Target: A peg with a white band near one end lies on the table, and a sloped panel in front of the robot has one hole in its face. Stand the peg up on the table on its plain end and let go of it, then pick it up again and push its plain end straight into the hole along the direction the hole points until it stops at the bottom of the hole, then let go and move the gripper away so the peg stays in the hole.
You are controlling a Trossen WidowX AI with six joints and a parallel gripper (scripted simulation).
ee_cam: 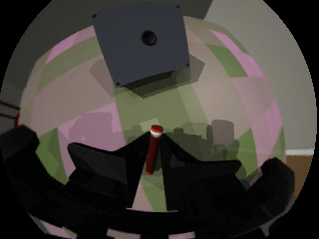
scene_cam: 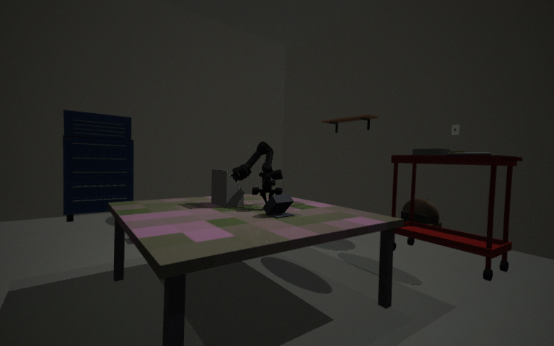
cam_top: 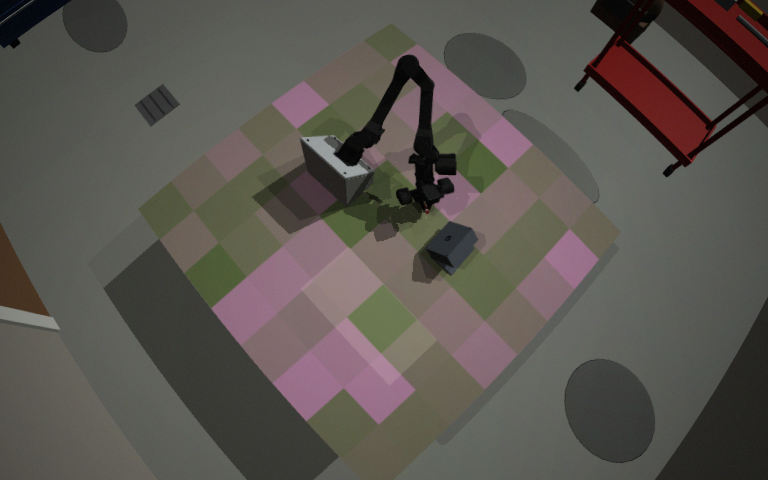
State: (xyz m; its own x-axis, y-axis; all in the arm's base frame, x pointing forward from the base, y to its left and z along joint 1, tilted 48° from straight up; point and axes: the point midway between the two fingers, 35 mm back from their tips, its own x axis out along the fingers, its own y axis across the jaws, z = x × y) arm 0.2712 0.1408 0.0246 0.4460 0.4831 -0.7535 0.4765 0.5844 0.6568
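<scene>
Peg (ee_cam: 153, 151) (cam_top: 427, 211) sits gripped, apart from the panel (ee_cam: 142, 45) (cam_top: 451, 246) (scene_cam: 279, 205).

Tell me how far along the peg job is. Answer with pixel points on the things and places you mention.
In hand: the claw (cam_top: 427, 208) (scene_cam: 266, 201) (ee_cam: 156, 135) grips the banded peg (cam_top: 427, 211) (ee_cam: 153, 156). Already done: pickup; whether the stand-and-release happened, I can't tell. Left: insertion, as the panel's (cam_top: 459, 233) (scene_cam: 280, 201) (ee_cam: 125, 50) hole (cam_top: 447, 238) (ee_cam: 149, 38) is unfilled, then release and withdrawal.

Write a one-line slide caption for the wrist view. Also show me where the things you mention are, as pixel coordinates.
The tool (ee_cam: 156, 135) grips a red peg (ee_cam: 153, 155) with a white band, below a dark sloped panel (ee_cam: 135, 57) with one round hole.
</scene>
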